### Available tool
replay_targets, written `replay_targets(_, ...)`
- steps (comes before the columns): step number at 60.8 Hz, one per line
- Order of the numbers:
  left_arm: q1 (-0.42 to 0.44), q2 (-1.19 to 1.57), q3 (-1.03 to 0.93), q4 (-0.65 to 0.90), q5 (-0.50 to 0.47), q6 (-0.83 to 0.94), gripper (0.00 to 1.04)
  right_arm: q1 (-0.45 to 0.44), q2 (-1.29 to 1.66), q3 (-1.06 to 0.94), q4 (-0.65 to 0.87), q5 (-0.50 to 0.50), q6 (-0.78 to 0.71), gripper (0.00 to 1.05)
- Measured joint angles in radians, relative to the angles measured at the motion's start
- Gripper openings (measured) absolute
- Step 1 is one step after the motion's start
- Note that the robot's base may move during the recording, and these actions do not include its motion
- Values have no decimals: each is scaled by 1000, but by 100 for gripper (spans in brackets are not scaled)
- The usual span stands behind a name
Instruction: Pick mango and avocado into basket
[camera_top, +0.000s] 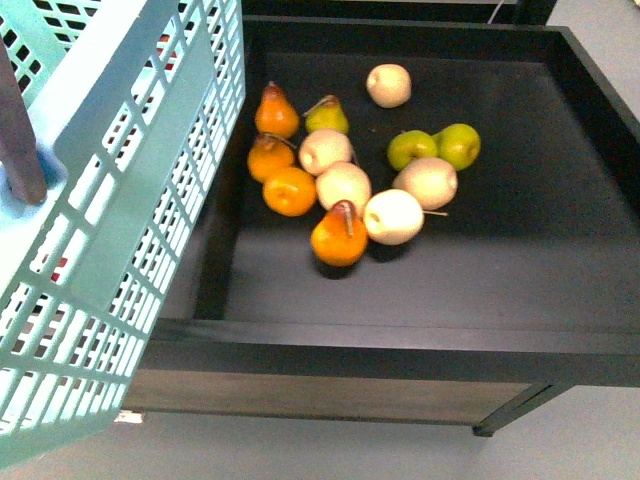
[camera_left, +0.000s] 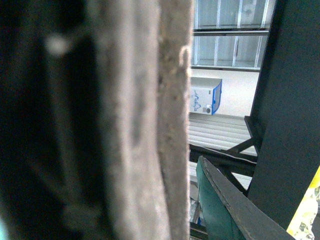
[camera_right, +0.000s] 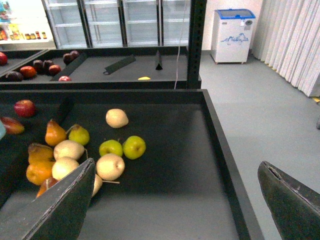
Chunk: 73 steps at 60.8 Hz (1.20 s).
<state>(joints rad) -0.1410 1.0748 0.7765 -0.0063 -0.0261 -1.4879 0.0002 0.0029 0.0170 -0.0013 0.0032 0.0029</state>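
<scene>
We see the basket (camera_top: 110, 200) just left of the black tray (camera_top: 400, 335). It is tilted, and its near wall overlaps part of the tray's left rim. The basket is light turquoise plastic with slotted lattice sides, and its brown handle (camera_top: 20, 130) stands at its far left.

A heap of fruit lies on the tray floor, left of the tray's middle. Orange pears (camera_top: 277, 112) are on the heap's left side, nearest the basket, and another orange pear (camera_top: 339, 235) sits at the heap's near edge. A yellow-green pear (camera_top: 326, 116) and pale cream apples (camera_top: 343, 186) are in the middle, touching one another. Two green apples (camera_top: 458, 145) sit side by side at the right of the heap. One pale apple (camera_top: 389, 85) lies alone towards the tray's far wall.

In the right wrist view the right gripper (camera_right: 176, 167) hangs over the tray's near right part, its jaws spread wide with nothing between them. Past the tray's left wall lies a red apple (camera_right: 25, 107). Beyond the tray's far side stand glass-door fridges (camera_right: 125, 20) and a white chest freezer (camera_right: 232, 35).

In the left wrist view a blurred grey-brown bar (camera_left: 140, 125) fills much of the picture. Beside it is the left gripper's one visible finger (camera_left: 235, 205). We cannot tell whether that pincer is apart or closed.
</scene>
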Motion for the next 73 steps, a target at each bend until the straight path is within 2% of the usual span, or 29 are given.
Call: replay_targets(73, 0, 0, 1, 0, 0, 0, 30, 0, 1, 0, 1, -3, 0, 96)
